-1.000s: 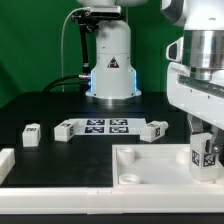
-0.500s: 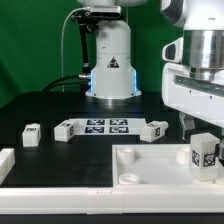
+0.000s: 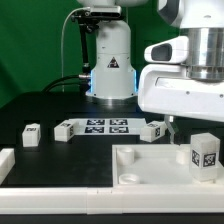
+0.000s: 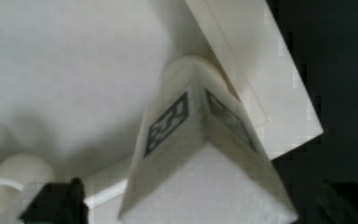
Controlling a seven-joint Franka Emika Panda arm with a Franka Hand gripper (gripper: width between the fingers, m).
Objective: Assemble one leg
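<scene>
A leg (image 3: pixel 205 152), a chunky white peg with a marker tag, stands upright at the near right corner of the large white tabletop (image 3: pixel 150 165). My gripper (image 3: pixel 188 122) hangs just above it, open, with nothing in it; one dark finger (image 3: pixel 172 125) shows under the hand. In the wrist view the leg (image 4: pixel 194 130) rises between the two spread dark fingertips (image 4: pixel 60 200), and the gripper (image 4: pixel 194 208) does not touch it. Three more legs lie on the black table: one (image 3: pixel 31 134), another (image 3: pixel 66 129), a third (image 3: pixel 155 130).
The marker board (image 3: pixel 107 125) lies between the loose legs. The arm's base (image 3: pixel 110 70) stands behind it. A white part (image 3: pixel 5 160) sits at the exterior view's left edge. A round socket (image 3: pixel 128 179) shows in the tabletop's near corner.
The gripper was down around the leg on the tabletop; it has let go. The leg now stands alone in the corner.
</scene>
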